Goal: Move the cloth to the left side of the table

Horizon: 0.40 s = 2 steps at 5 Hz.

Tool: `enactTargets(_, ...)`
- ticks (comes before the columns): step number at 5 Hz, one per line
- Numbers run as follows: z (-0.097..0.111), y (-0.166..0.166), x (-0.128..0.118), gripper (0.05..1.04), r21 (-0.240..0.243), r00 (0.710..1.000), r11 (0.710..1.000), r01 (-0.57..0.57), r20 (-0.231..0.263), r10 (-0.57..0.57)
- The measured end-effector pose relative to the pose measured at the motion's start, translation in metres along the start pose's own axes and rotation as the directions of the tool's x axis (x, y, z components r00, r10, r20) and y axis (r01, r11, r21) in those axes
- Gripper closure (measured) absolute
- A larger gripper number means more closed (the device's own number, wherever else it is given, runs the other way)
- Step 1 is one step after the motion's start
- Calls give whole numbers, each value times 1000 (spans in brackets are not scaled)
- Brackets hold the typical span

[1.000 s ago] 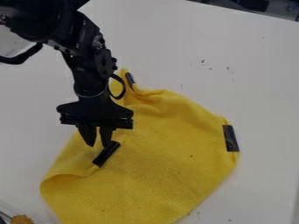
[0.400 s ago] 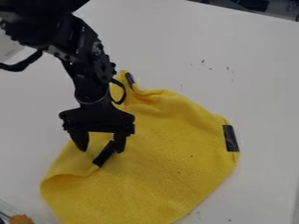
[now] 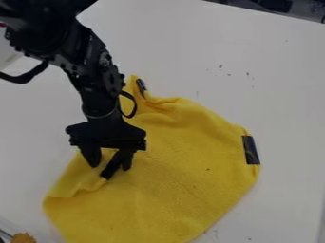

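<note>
At the yellow cloth's fold, your gripper stands partly open, gripping nothing, its fingers flanking the black strip, presumably to pinch fabric for dragging.

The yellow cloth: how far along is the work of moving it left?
Done: the open gripper is down at the folded edge of the yellow cloth. In hand: its fingers straddle a black patch, likely for a grasp. Left: closing, moving the cloth left and releasing; it reaches far toward the picture's right.
</note>
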<state>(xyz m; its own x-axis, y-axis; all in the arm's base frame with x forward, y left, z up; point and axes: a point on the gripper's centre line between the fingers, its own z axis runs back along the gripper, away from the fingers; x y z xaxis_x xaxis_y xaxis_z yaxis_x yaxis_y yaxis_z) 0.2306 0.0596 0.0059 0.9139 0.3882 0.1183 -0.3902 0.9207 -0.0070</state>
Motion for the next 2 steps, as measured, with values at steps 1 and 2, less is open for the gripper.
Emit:
enactTargets(1,-1,0,-1,711,-1,1000,1000,7,-5,-7)
enactTargets(2,0,0,1,878,-1,1000,1000,0,0,0)
